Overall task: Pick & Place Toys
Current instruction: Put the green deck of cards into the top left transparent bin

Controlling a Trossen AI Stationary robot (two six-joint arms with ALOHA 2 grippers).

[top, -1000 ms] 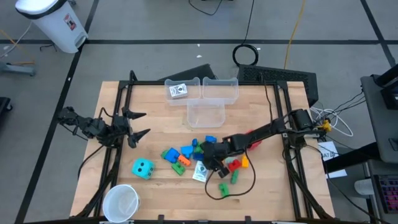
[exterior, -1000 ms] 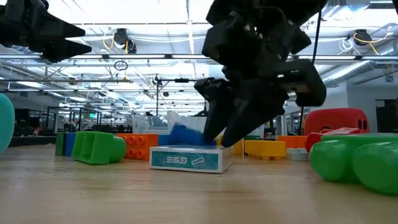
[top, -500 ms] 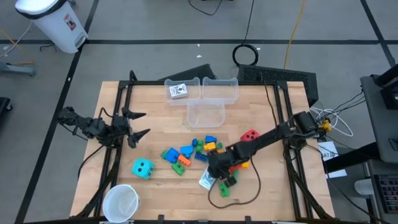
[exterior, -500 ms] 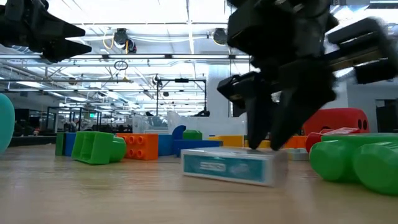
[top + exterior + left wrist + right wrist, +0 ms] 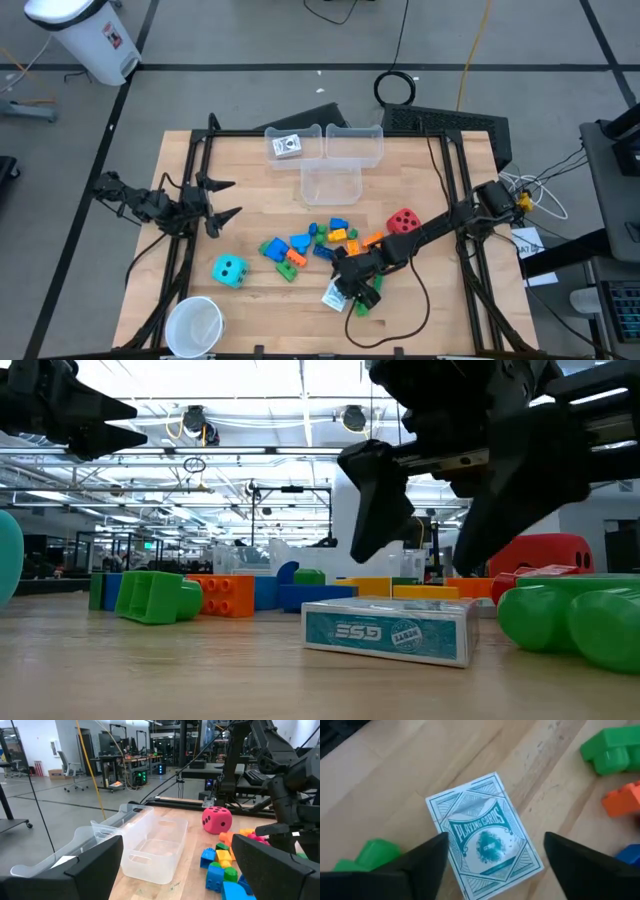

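Above the wooden table (image 5: pixel 250 175), my right gripper (image 5: pixel 350 287) hovers fingers spread over the teal playing-card box (image 5: pixel 487 836), lying flat just beside a green block (image 5: pixel 612 749). My left gripper (image 5: pixel 222 198) waits open near the left edge.

Our right gripper (image 5: pixel 346 287) hangs low, fingers spread apart; our left gripper (image 5: pixel 228 198) waits, fingers parted.
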